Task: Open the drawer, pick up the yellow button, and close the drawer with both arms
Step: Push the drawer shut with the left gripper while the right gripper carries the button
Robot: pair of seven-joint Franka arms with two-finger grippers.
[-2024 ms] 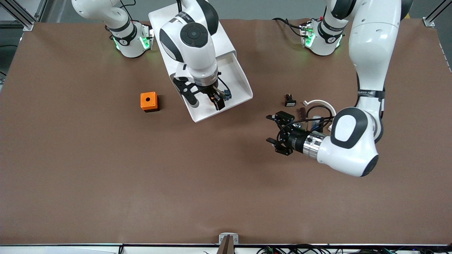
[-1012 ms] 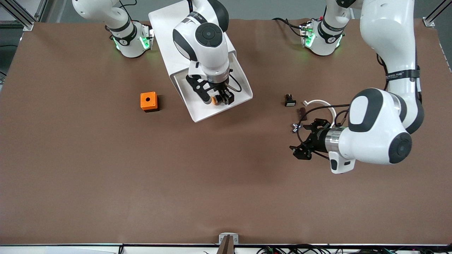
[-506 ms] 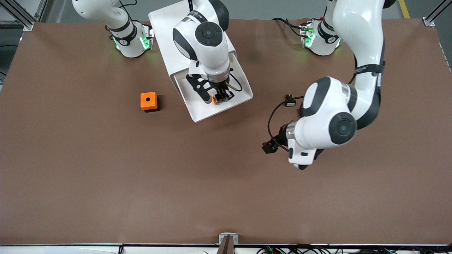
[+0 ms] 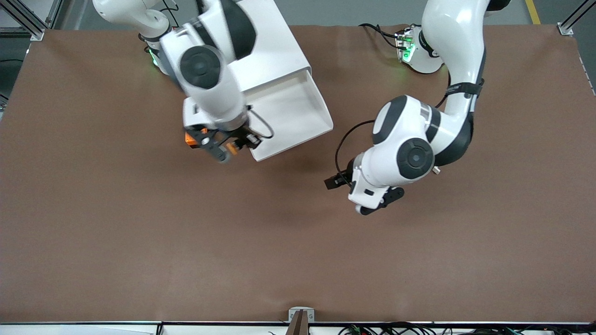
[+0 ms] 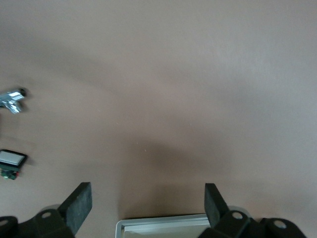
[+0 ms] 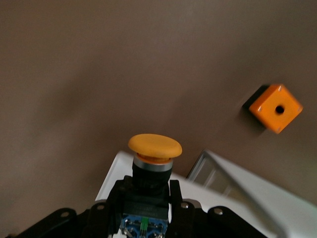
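The white cabinet (image 4: 265,44) has its top drawer (image 4: 302,123) pulled out, and the tray shows nothing in it. My right gripper (image 4: 231,145) is shut on the button (image 4: 232,149) and holds it in the air over the drawer's front corner at the right arm's end, beside the orange cube. In the right wrist view the button's orange cap (image 6: 154,145) stands out past my right gripper (image 6: 147,198), with the drawer's rim (image 6: 237,188) below. My left gripper (image 4: 334,181) is open and empty over bare table near the drawer; in the left wrist view (image 5: 147,203) a white rim (image 5: 163,224) lies between its fingers.
The orange cube with a hole (image 4: 189,138) sits on the table, half hidden under the right gripper, and shows in the right wrist view (image 6: 275,107). A small black-and-white part (image 5: 11,163) and a silver part (image 5: 12,98) lie on the table by the left arm.
My right gripper has lifted the button out of the drawer and carried it toward the orange cube. My left arm has swung in toward the drawer's front.
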